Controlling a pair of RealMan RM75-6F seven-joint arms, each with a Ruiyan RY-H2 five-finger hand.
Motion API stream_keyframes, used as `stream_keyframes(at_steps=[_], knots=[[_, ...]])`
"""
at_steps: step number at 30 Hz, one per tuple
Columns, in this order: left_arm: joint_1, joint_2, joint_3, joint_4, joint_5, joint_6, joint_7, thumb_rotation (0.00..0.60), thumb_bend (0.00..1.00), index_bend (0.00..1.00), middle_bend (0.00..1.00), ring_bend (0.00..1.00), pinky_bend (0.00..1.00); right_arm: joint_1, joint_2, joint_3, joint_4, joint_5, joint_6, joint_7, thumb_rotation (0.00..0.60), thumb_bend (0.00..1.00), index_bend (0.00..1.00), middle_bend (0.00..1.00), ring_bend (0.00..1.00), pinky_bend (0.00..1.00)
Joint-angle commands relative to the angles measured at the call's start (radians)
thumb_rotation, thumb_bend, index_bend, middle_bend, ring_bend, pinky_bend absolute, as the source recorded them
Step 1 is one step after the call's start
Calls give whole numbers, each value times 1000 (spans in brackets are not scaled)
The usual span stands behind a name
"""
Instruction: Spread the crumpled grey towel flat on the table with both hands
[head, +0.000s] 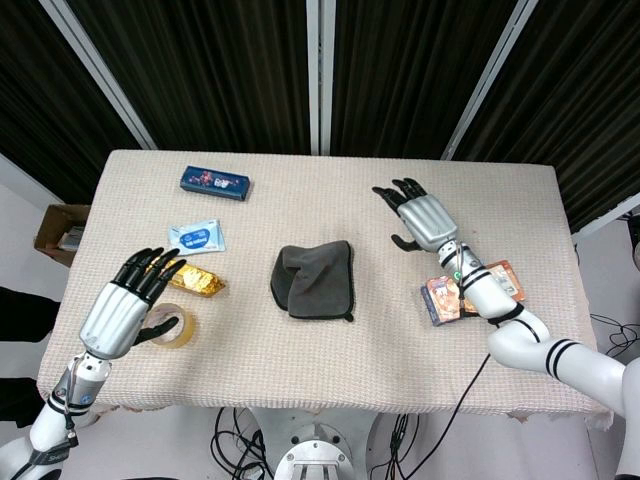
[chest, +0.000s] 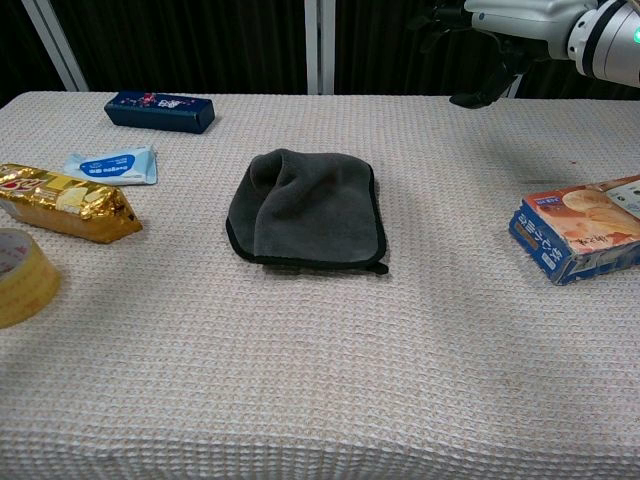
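Note:
The grey towel (head: 314, 280) (chest: 308, 209) lies bunched and folded over near the middle of the table, with a dark hemmed edge along its near side. My left hand (head: 128, 301) hovers open at the table's left side, fingers spread, over the tape roll and well clear of the towel; the chest view does not show it. My right hand (head: 422, 217) (chest: 505, 25) hangs open above the table to the right of the towel and touches nothing.
A roll of clear tape (head: 172, 326) (chest: 20, 277) and a gold snack pack (head: 197, 279) (chest: 66, 204) lie at the left. Behind them are a wet-wipe pack (head: 198, 237) (chest: 112, 166) and a blue box (head: 215, 182) (chest: 160, 110). An orange-blue box (head: 470, 290) (chest: 585, 229) sits at the right.

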Motion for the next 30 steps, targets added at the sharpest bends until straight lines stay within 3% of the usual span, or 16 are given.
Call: stream_keyframes(at_steps=[1, 10, 16, 19, 22, 30], knots=[[1, 1, 1, 1, -3, 2, -2, 600, 0, 110, 93, 109, 162, 2, -6, -1, 5, 3, 1, -3, 600, 270, 77, 151, 0, 0], [8, 3, 13, 0, -12, 6, -4, 600, 0, 110, 93, 109, 163, -4, -10, -24, -20, -29, 38, -34, 600, 270, 111, 153, 0, 0], [27, 2, 21, 8, -53, 2, -19, 600, 0, 110, 93, 109, 163, -35, -35, -100, -91, -171, 147, -16, 600, 194, 339, 181, 0, 0], [39, -1, 24, 13, -73, 4, -27, 600, 0, 110, 93, 109, 163, -45, -88, -145, -61, -232, 182, -3, 600, 137, 464, 201, 0, 0], [49, -2, 32, 17, -85, 3, -33, 600, 0, 109, 93, 109, 163, -51, -153, -174, 3, -264, 199, 6, 600, 118, 529, 211, 0, 0], [74, -1, 44, 30, -108, 8, -51, 600, 0, 109, 93, 109, 163, -55, -280, -213, 155, -301, 219, 62, 600, 109, 544, 215, 0, 0]])
